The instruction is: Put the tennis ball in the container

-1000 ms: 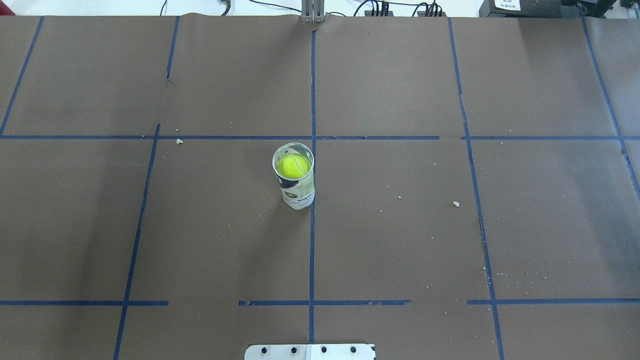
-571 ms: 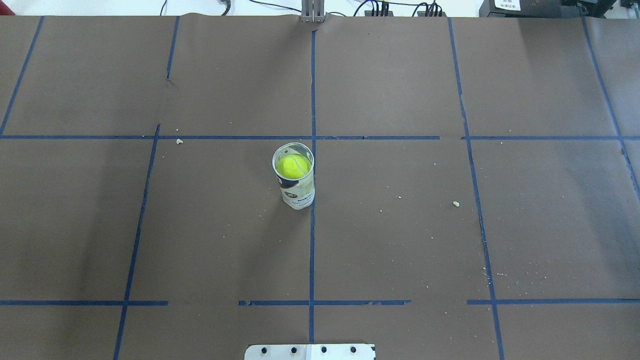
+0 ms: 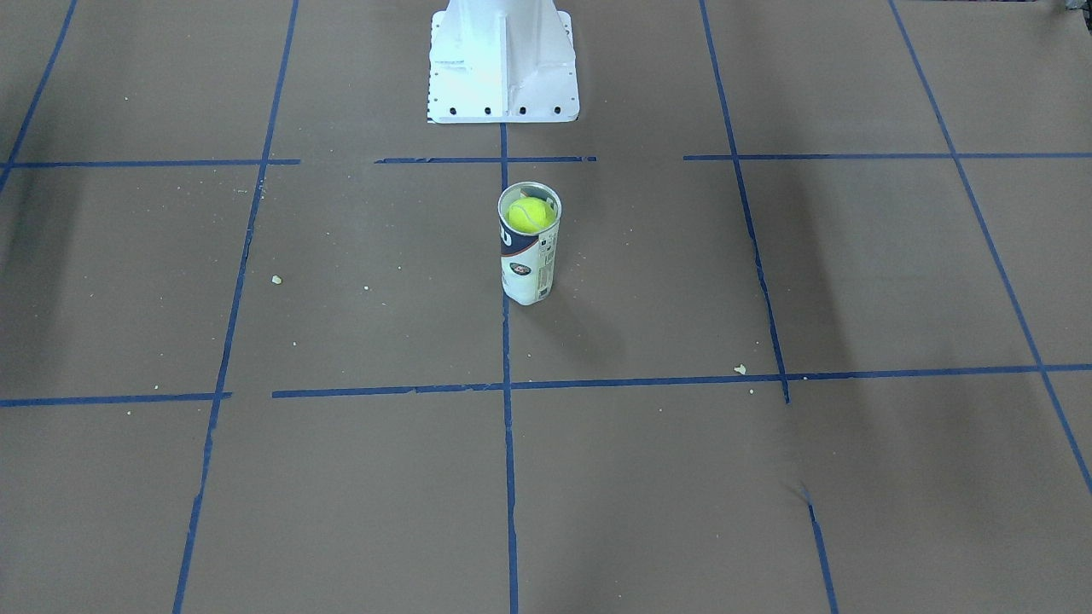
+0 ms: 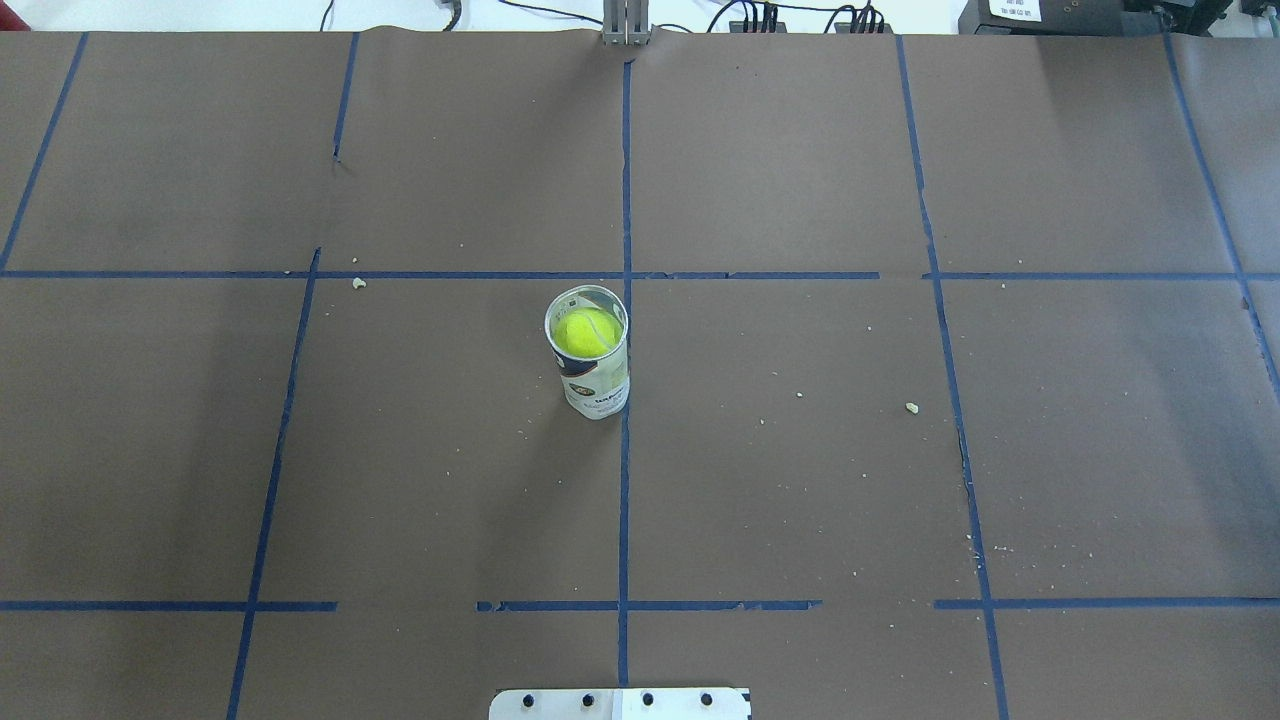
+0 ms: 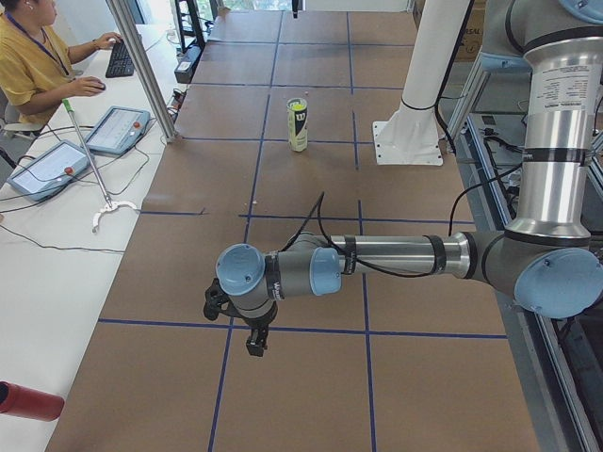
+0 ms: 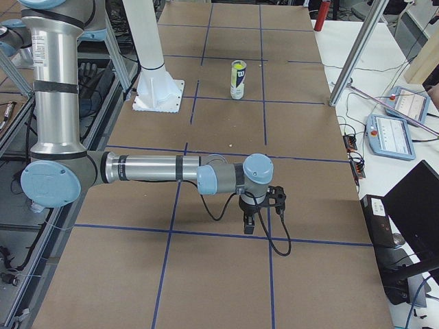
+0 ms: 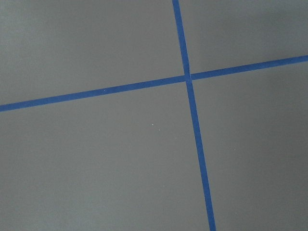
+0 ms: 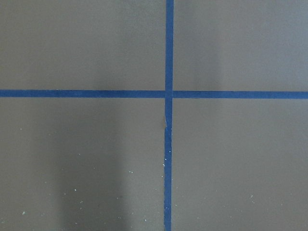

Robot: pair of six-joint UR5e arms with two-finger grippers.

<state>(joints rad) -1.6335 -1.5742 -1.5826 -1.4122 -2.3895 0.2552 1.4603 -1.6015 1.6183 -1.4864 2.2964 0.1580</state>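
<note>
The container [image 4: 596, 388] stands upright near the table's middle, a white tube with a navy band and silvery rim. The yellow-green tennis ball [image 4: 586, 332] sits inside it, just below the rim. Both also show in the front view, container [image 3: 529, 271] and tennis ball [image 3: 530, 214]. Neither gripper touches them. My left gripper [image 5: 255, 346] hangs far off over the table's left end, and my right gripper [image 6: 249, 226] over the right end. Both appear only in side views, so I cannot tell whether they are open or shut. The wrist views show only brown paper and blue tape.
The white pedestal base [image 3: 502, 60] stands behind the container on the robot's side. An operator [image 5: 33, 58] sits at a side desk with tablets [image 5: 115, 129]. A metal post [image 5: 141, 66] rises at the table's edge. Crumbs dot the paper.
</note>
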